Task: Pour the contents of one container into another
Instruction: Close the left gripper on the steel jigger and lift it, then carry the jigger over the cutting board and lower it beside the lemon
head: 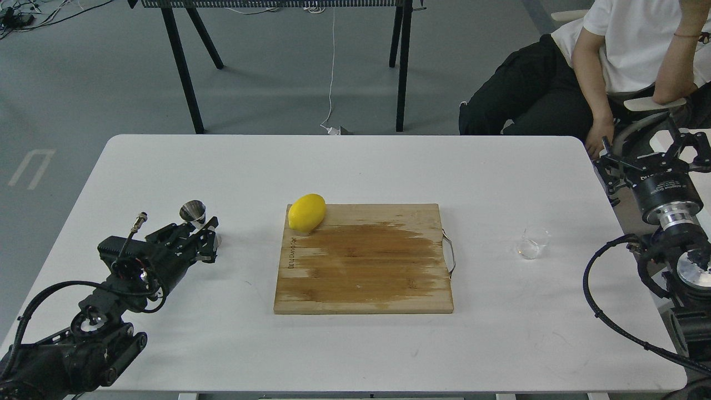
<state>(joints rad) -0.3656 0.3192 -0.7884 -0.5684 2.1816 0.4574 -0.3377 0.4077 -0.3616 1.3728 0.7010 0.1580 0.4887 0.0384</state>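
The steel hourglass jigger (193, 211) stands upright at the table's left, with only its upper cone showing. My left gripper (196, 226) has come up against it from the near left. Its fingers stand apart on either side of the jigger's waist and lower cone, which they hide; I cannot tell whether they touch it. The small clear glass cup (532, 243) stands alone on the right, past the board's handle. My right gripper (653, 159) hangs open beyond the table's right edge, well behind and to the right of the cup.
A wooden cutting board (364, 266) with a dark wet patch lies mid-table, its metal handle (450, 253) on the right. A yellow lemon (306, 212) rests on its far left corner. A seated person (622, 66) is at the far right, one hand near my right gripper.
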